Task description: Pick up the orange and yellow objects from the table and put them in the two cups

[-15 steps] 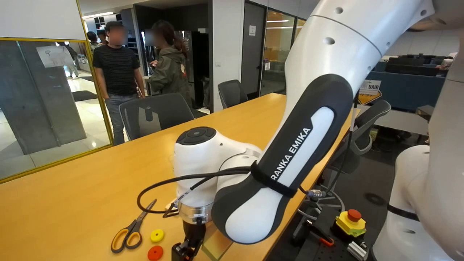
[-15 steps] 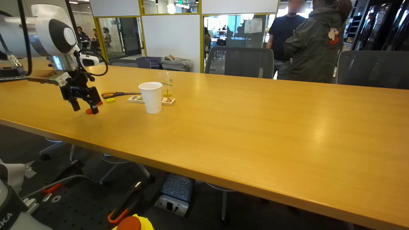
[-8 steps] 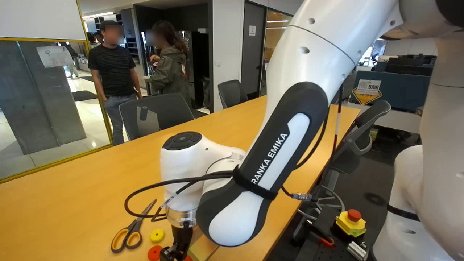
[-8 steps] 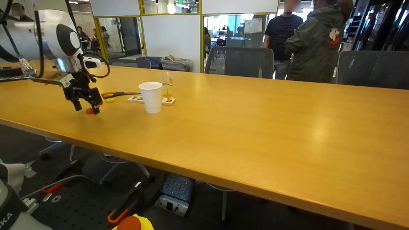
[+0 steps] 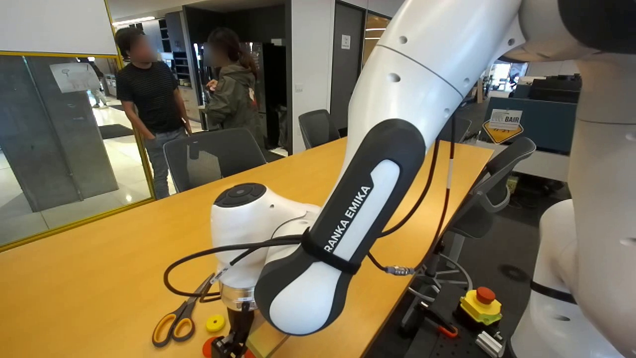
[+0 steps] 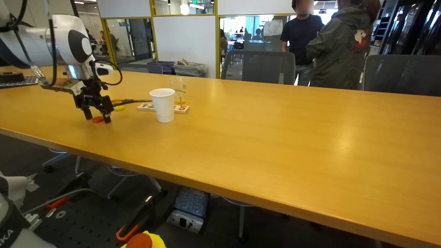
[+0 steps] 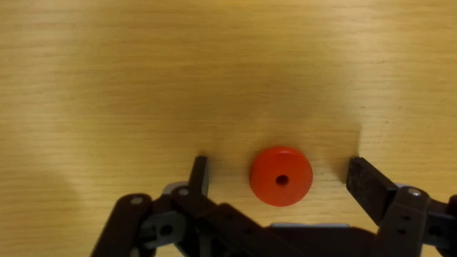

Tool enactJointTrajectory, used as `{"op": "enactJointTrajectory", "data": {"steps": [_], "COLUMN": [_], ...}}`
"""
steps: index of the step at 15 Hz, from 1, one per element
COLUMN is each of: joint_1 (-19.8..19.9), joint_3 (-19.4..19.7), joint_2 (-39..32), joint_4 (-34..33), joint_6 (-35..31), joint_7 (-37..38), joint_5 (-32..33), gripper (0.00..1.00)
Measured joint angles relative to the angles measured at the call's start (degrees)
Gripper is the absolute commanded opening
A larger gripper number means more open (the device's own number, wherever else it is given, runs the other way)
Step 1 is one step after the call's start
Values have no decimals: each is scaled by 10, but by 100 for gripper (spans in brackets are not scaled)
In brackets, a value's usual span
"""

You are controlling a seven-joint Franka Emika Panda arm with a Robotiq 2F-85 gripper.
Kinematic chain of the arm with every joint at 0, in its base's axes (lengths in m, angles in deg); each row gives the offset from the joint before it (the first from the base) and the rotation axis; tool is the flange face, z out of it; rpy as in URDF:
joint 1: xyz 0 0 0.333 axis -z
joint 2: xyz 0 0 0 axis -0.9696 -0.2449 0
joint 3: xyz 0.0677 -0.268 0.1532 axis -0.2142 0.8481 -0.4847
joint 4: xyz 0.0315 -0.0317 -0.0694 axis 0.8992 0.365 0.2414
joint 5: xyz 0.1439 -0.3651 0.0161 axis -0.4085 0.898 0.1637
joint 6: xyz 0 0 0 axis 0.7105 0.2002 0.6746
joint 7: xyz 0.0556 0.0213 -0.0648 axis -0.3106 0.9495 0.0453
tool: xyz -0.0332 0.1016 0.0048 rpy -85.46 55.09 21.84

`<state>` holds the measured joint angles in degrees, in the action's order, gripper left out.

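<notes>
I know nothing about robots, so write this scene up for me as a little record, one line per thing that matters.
Gripper: open, jaws on either side of a red disc
Red disc: flat on the table, a gap on both sides, not gripped
Yellow disc: on the table beside the scissors
White cup: upright on the table, contents not visible
Clear cup: partly behind the white cup in an exterior view
</notes>
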<state>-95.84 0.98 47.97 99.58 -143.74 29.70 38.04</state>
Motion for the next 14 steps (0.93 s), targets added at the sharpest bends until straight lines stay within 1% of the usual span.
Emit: {"op": "enactJointTrajectory", "data": {"steps": [6, 11, 12, 13, 14], "joint_1": [-4, -5, -5, -5, -5], "joint_3": [7, 7, 7, 7, 7], "joint_2": [-2, -2, -2, -2, -2], "joint_4": [-7, -12, -13, -14, -14], "joint_6": [6, 21, 23, 25, 25], "joint_7": [0, -3, -4, -5, -6], "joint_5": [0, -13, -16, -18, -18], "gripper": [100, 100, 75, 75, 66]}}
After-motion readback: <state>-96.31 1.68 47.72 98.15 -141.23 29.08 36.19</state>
